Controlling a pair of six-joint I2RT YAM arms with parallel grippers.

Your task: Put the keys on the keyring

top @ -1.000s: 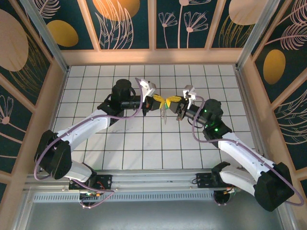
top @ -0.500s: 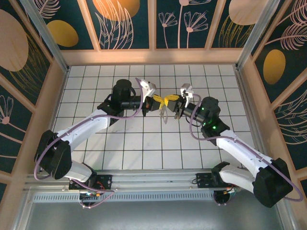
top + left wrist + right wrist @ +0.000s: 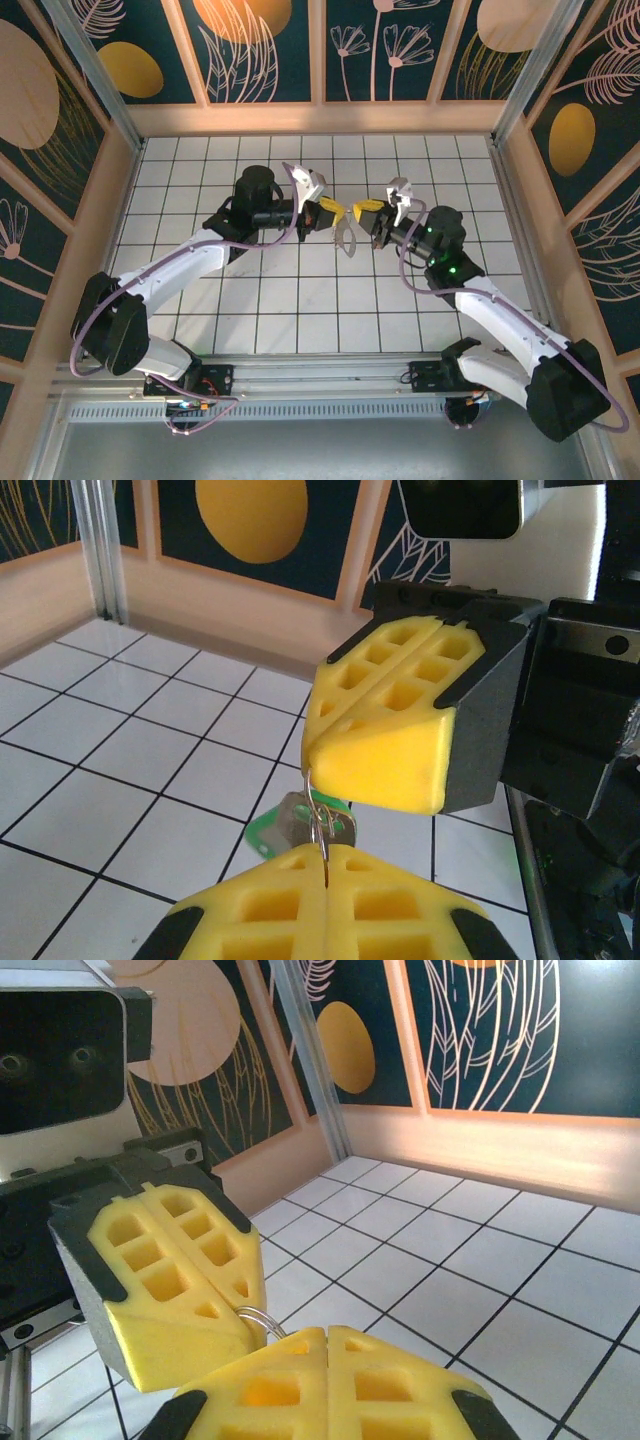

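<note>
Both grippers meet tip to tip above the middle of the tiled floor. My left gripper (image 3: 335, 212) (image 3: 325, 852) is shut on the thin silvery wire of the keyring (image 3: 314, 805), which enters the seam of its yellow pads. The right gripper (image 3: 360, 208) (image 3: 327, 1332) faces it, also shut, with the same wire reaching its fingertips (image 3: 375, 745). In the right wrist view the keyring (image 3: 258, 1317) bridges the short gap to the left gripper's fingers (image 3: 170, 1280). A silvery key with a green tag (image 3: 290, 825) hangs on the wire behind the pads. From above, the keyring (image 3: 347, 237) dangles below the tips.
White tiled floor (image 3: 300, 300) lies under both arms, walled by a wooden rim (image 3: 320, 120) and patterned panels. Metal posts (image 3: 100, 70) stand at the back corners. Both arm bases sit at the near rail (image 3: 320, 375).
The right gripper pressed in against the left one, then drew back slightly to the right, leaving a small gap between the yellow tips. The left arm has stayed put.
</note>
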